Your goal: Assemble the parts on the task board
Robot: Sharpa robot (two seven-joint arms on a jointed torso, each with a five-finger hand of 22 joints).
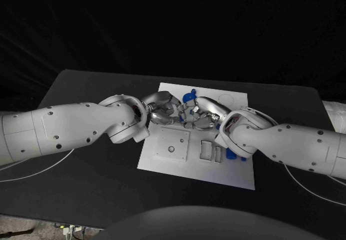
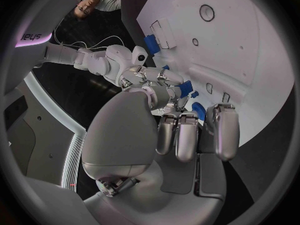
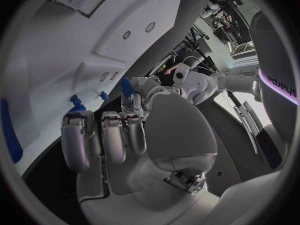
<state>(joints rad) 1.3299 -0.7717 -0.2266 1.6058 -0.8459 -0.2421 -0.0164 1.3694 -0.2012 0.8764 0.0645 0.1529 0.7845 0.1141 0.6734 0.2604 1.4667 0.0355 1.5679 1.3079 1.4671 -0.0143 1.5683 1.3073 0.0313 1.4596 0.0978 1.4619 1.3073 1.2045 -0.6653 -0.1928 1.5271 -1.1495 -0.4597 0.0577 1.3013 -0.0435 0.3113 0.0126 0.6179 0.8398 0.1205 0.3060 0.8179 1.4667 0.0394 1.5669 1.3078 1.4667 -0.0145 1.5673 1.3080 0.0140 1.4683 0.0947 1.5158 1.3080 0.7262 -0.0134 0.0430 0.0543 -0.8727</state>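
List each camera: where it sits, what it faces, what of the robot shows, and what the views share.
Head view: on the robot's head, looking down at the task board; both arms, left hand and right hand meet there.
Left wrist view: behind the left hand, facing the board.
Right wrist view: behind the right hand, facing the board.
Shared: board and blue parts.

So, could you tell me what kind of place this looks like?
Probably a robotics lab test bench: a black table holds a white task board with blue parts, and both hands work over it.
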